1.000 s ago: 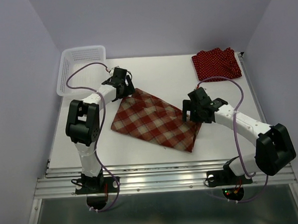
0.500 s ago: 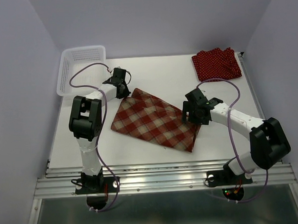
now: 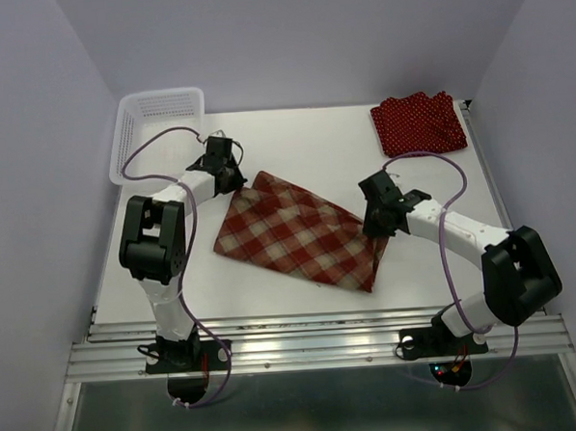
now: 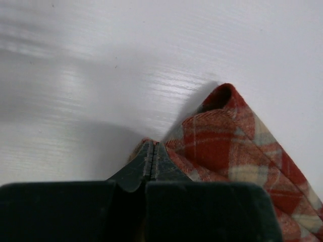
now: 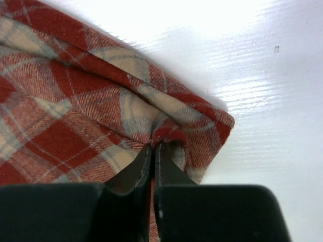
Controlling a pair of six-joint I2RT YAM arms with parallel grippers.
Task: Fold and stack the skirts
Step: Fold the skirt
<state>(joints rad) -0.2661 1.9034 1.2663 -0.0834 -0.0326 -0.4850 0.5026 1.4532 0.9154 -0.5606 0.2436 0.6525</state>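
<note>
A red-and-cream plaid skirt (image 3: 299,232) lies folded flat in the middle of the table. My left gripper (image 3: 236,176) is shut on its far left corner (image 4: 222,126), the cloth pinched between the closed jaws. On the right, my right gripper (image 3: 377,226) is shut on the plaid skirt's right corner (image 5: 166,131), where a small fold bunches up at the fingertips. A dark red dotted skirt pile (image 3: 418,122) rests at the far right corner of the table, away from both grippers.
A white mesh basket (image 3: 153,126) stands at the far left corner, close behind the left arm. The purple cables loop above both arms. Walls enclose the table on the left, right and back.
Both grippers have closed onto the plaid skirt's corners. The left gripper stayed at the far corner and the right gripper settled onto the right corner.
</note>
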